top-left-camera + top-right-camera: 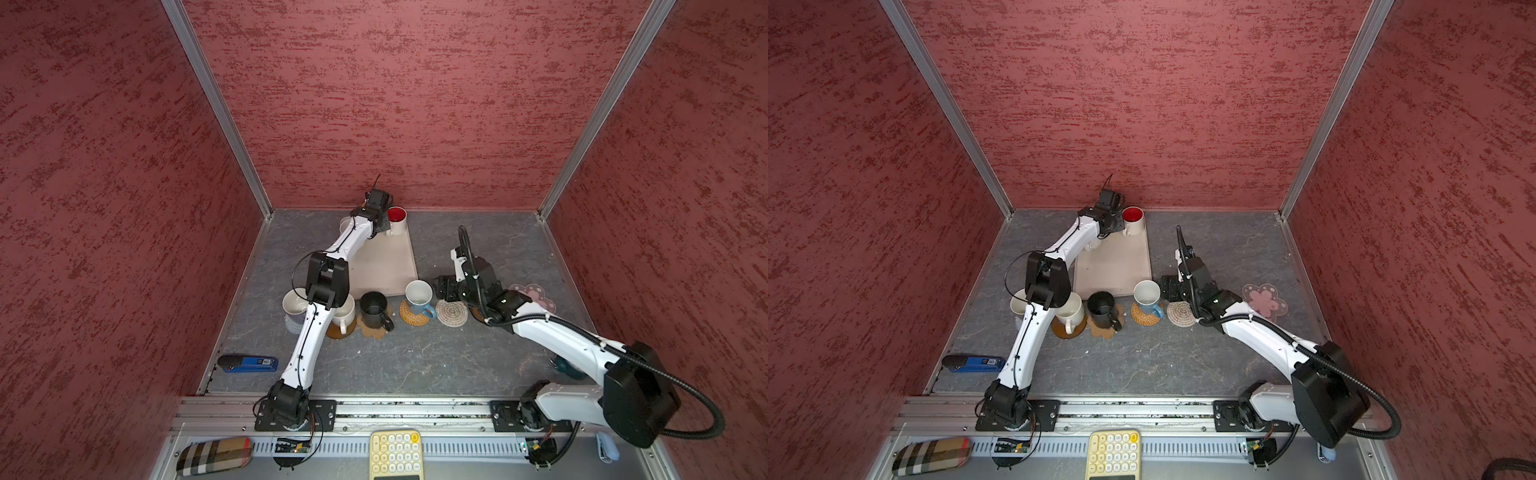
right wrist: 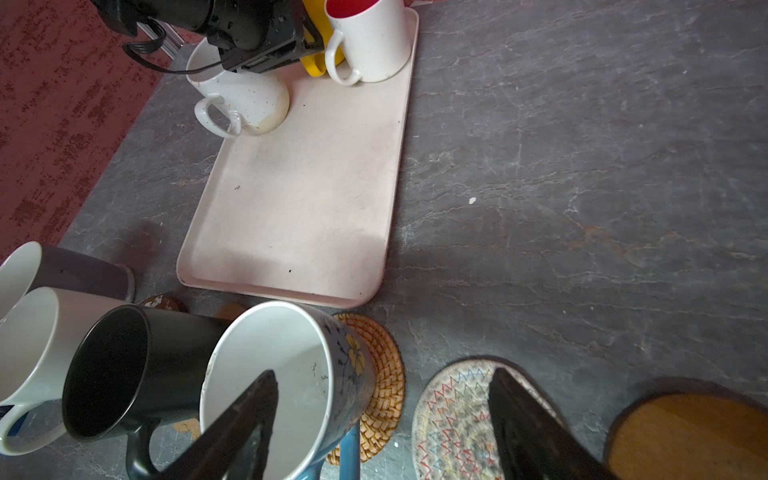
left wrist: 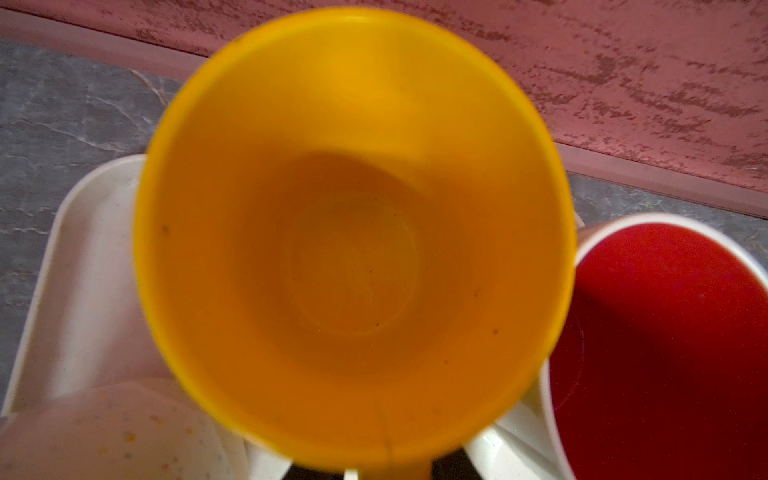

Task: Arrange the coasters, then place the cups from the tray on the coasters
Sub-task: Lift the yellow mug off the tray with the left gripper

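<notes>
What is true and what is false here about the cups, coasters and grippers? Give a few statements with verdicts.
1. The red-inside cup stands on the tray. True.
2. The black cup is on the tray. False: it sits on the paw coaster, off the tray.
3. The pink coaster is bare. True.
4. The right gripper holds the blue cup. False: it is open and grips nothing.
</notes>
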Robot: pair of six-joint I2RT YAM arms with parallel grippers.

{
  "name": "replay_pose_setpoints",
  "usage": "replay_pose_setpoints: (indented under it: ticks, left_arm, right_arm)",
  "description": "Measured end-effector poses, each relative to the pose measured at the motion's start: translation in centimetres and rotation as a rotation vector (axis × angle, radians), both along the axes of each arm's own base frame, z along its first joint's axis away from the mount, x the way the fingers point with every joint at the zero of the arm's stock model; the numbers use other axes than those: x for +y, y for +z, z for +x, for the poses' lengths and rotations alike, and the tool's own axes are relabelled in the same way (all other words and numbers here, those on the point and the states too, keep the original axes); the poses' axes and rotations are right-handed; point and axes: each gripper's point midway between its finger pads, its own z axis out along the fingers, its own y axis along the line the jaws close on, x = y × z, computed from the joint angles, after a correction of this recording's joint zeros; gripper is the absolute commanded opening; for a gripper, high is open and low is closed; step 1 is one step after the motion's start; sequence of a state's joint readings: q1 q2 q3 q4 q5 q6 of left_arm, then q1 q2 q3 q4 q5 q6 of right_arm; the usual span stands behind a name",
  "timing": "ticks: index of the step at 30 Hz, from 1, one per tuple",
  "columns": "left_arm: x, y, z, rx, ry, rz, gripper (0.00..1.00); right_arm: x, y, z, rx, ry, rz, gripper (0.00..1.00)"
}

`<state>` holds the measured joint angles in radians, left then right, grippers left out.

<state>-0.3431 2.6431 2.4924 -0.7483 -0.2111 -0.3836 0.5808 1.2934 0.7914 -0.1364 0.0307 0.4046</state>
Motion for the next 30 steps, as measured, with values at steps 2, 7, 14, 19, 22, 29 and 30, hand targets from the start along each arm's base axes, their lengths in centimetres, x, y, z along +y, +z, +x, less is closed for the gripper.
replay_pose_setpoints:
  ticks: [2, 7, 14, 19, 22, 29, 30]
  left_arm:
    - [0.0, 0.0, 0.0, -0.001, -0.006, 0.003, 0.15]
    - [0.0, 0.0, 0.0, -0.002, -0.006, 0.009, 0.00]
    - [0.1, 0.0, -0.8, -0.008, -0.014, 0.024, 0.00]
    - [0.0, 0.1, -1.9, 0.009, -0.021, 0.030, 0.00]
    - [-0.2, 0.2, -2.8, 0.020, -0.029, 0.034, 0.00]
    - [-1.0, 0.3, -6.1, 0.055, -0.063, 0.049, 0.00]
    - [-1.2, 0.4, -6.6, 0.058, -0.069, 0.053, 0.00]
  right_arm:
    - [0.0, -0.1, 0.0, 0.002, 0.000, -0.001, 0.80]
    - [0.0, 0.0, 0.0, -0.003, -0.002, 0.005, 0.80]
    - [0.0, -0.1, 0.1, -0.004, -0.003, 0.008, 0.80]
    - [0.0, -0.3, 0.0, 0.000, -0.004, 0.007, 0.80]
    - [0.0, -0.3, -0.1, 0.001, -0.004, 0.007, 0.80]
    - [-0.2, 0.3, -0.4, -0.014, -0.004, 0.023, 0.80]
    - [-0.2, 0.3, -0.5, -0.015, -0.003, 0.024, 0.80]
